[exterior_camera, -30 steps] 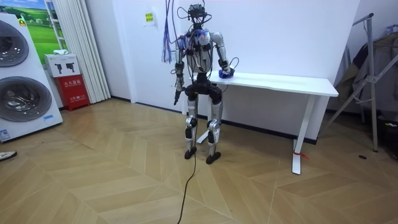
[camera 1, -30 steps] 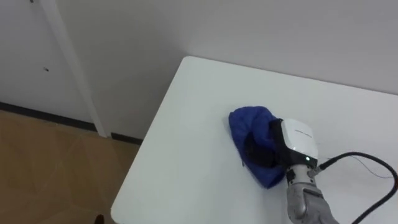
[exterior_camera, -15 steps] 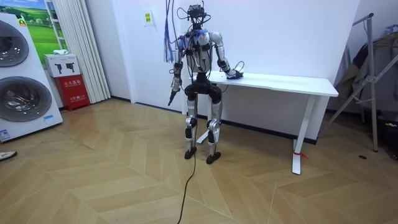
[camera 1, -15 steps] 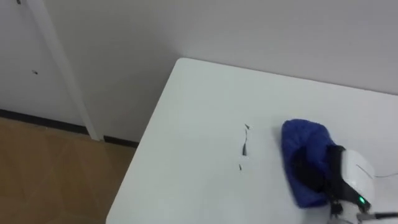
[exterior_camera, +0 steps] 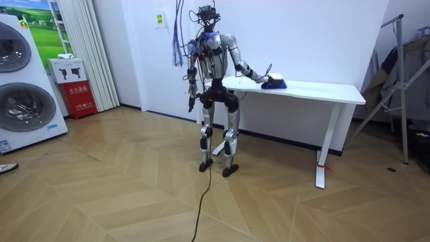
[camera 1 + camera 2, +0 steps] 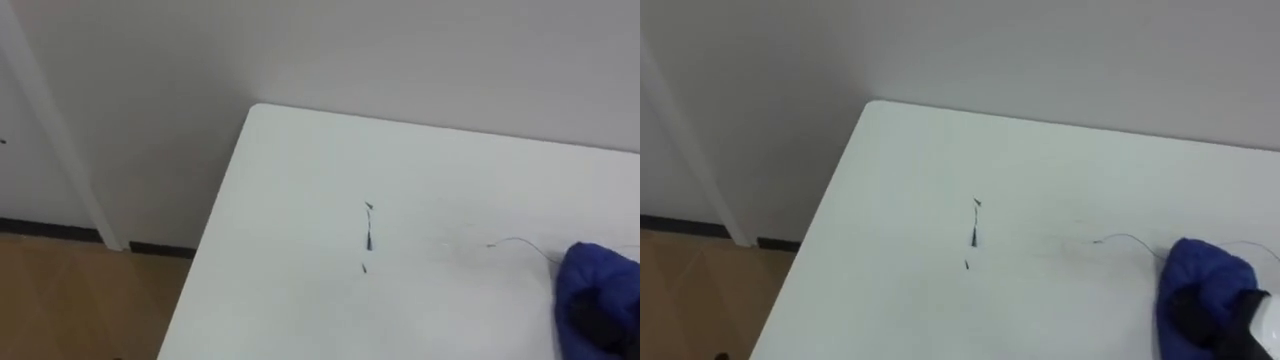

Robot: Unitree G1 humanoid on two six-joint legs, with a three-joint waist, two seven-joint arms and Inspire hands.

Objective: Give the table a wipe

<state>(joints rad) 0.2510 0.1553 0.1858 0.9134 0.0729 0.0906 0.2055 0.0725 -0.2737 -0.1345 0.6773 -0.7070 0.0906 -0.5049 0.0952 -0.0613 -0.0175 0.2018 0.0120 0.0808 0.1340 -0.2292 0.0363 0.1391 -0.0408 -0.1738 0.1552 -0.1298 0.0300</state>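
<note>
Right eye view: blue cloth (image 6: pixel 1200 275) on white table (image 6: pixel 910 180), lower right of frame; right hand (image 6: pixel 1264 336) on it at frame edge, grasp cannot tell. Dark marks (image 6: pixel 973 235) mid-frame. Room view: left hand (image 5: pixel 191 102) hangs at robot's side, state unclear.

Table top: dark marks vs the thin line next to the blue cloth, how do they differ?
The dark marks are short, bold flecks in a broken row running away from the robot; the thin line is one faint, long curve. The dark marks sit well apart from the blue cloth; the thin line runs right up to its edge. Shared: both lie on the white table, not covered by the cloth.
</note>
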